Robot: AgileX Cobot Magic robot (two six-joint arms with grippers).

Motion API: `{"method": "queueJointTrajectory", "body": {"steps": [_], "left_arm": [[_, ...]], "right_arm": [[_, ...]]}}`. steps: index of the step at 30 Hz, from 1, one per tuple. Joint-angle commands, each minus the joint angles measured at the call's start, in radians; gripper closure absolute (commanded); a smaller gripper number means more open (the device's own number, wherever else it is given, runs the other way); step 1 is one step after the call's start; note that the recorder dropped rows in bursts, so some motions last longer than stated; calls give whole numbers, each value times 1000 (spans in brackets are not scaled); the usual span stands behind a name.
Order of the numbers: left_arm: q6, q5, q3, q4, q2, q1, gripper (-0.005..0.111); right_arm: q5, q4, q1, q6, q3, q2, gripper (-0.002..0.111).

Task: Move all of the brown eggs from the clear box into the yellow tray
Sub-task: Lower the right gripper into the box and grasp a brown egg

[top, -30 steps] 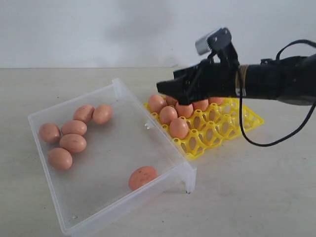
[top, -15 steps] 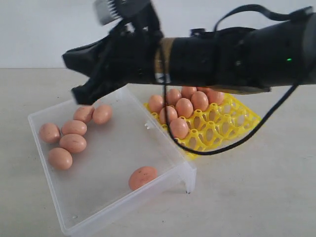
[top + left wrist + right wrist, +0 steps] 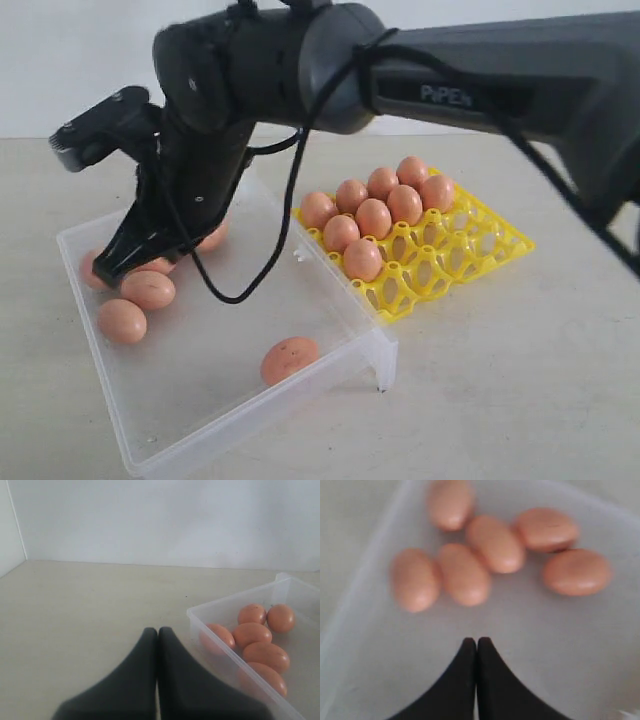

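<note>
The right gripper reaches across the middle and hangs low over the left end of the clear box. Its two black fingers are pressed together tip to tip and hold nothing. The right wrist view shows them meeting just short of a blurred cluster of six brown eggs lying on the frosted floor. In the exterior view the arm hides part of that cluster, while a seventh egg lies alone near the box's front wall, well apart from the others. The yellow tray sits just beside the box's right wall and carries nine more eggs, in the cups nearest the box and along its far side. The left gripper is likewise closed and empty, fingers touching over the pale table, beside the box corner where the clustered eggs show through the wall. A black cable loops down from the right arm over the box
</note>
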Motion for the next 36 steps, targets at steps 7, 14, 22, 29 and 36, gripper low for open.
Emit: {"method": "queueJointTrajectory", "body": {"steps": [7,14,22,29,36], "left_arm": [[1,0,-4,-5,-3,-3,111],[1,0,-4,-5,-3,-3,111],[1,0,-4,-5,-3,-3,111],[1,0,-4,-5,-3,-3,111],[1,0,-4,-5,-3,-3,111]], "right_arm": [[105,211,-25,-258,-278,157,105],[-39,19,-25,-329,-276,183,45],[-142,46,-25,-308,-276,265,41],[-142,91,-25,-305,-275,304,45],[-146,96,-25,-307,-275,337,45]]}}
